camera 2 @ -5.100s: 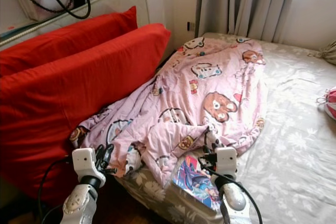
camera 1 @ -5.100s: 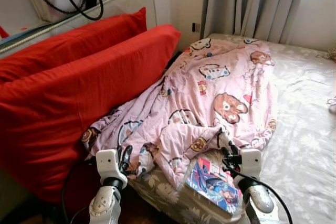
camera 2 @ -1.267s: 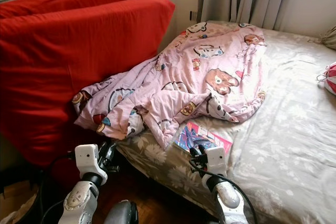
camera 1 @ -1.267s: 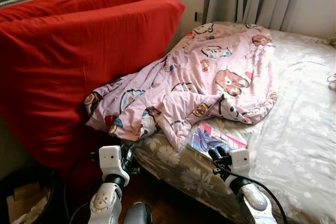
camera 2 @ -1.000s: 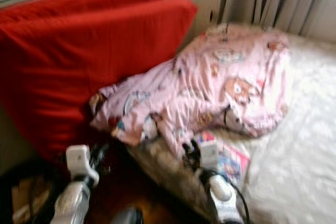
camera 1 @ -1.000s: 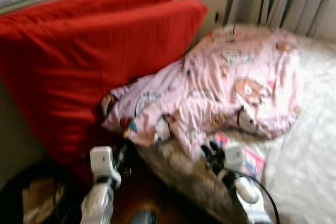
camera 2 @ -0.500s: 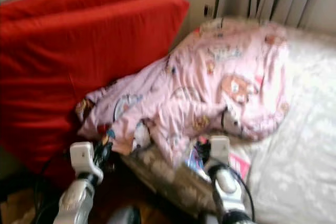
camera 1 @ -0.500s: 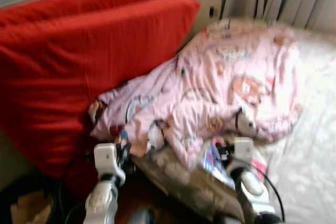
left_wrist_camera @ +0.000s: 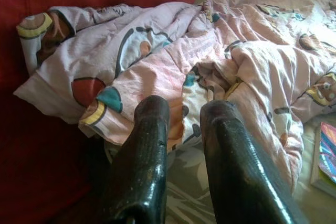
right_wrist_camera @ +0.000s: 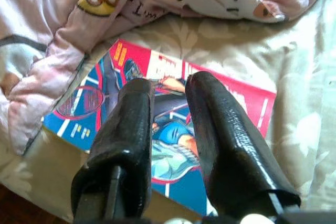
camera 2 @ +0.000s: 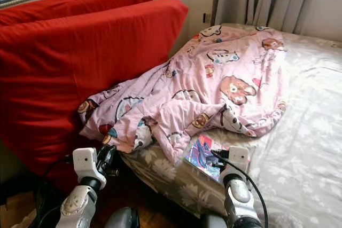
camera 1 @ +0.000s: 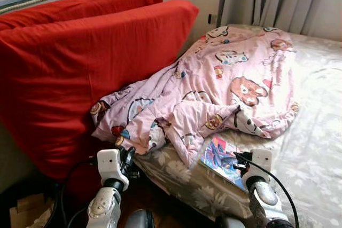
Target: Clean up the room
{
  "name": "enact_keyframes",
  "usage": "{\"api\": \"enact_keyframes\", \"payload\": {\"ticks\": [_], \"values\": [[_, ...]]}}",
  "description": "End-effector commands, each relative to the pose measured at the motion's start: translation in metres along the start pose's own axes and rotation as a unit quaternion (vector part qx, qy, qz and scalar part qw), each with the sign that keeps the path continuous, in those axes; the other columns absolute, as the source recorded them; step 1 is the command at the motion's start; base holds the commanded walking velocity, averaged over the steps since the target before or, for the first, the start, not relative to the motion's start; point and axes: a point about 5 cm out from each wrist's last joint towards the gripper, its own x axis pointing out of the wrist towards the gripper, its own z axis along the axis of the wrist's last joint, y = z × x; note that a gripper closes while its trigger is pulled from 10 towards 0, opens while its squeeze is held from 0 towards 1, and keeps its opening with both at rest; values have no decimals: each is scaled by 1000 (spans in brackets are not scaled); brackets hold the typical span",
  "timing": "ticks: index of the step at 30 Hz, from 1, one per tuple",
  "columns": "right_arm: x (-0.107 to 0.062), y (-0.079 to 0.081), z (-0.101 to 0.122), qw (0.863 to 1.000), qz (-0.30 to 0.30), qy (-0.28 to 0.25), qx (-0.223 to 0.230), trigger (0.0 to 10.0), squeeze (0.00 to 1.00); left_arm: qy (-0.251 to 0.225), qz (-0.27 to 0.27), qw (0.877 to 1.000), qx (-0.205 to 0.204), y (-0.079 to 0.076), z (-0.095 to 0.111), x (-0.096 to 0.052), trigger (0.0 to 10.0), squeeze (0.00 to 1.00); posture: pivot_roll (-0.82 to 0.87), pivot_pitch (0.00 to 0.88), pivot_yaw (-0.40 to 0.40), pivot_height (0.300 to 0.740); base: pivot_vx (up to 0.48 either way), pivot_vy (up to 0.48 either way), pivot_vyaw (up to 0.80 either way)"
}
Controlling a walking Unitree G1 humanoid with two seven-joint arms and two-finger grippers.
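Pink blanket point(camera 1: 214, 94) lies crumpled on the bed point(camera 1: 320, 132) beside red pillows point(camera 1: 80, 62); a magazine point(camera 1: 220, 156) lies at its edge. Left wrist view: left gripper point(left_wrist_camera: 184, 116), fingers slightly spread, near the blanket. Right wrist view: right gripper point(right_wrist_camera: 167, 90), fingers slightly spread, above the magazine.
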Motion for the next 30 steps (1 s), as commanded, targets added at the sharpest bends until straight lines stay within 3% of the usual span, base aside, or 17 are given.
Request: {"api": "enact_keyframes", "payload": {"ticks": [1,8,10,11,18,30], "values": [[0,4,4,1000,4,-17,3,10000,0,-2,3,1000,3,1,4,3,10000,0,-1,0,46,576,0,0,0],[4,4,7,1000,-7,-10,19,10000,0,-8,2,1000,4,0,7,3,10000,0,21,25,44,576,0,0,0],[6,-2,11,998,-31,-9,61,10000,0,-9,4,1000,5,2,9,1,10000,0,34,42,44,576,0,0,0],[7,-4,13,996,-41,-10,77,10000,1000,-9,4,1000,5,3,9,0,10000,0,39,49,45,576,0,0,0],[11,-12,18,990,-70,-2,119,10000,1000,-8,11,1000,13,9,10,-15,10000,0,81,99,51,576,0,0,0],[15,12,21,987,-14,4,162,10000,1000,-9,14,1000,25,14,26,-39,10000,0,137,175,70,576,0,0,0]]}}
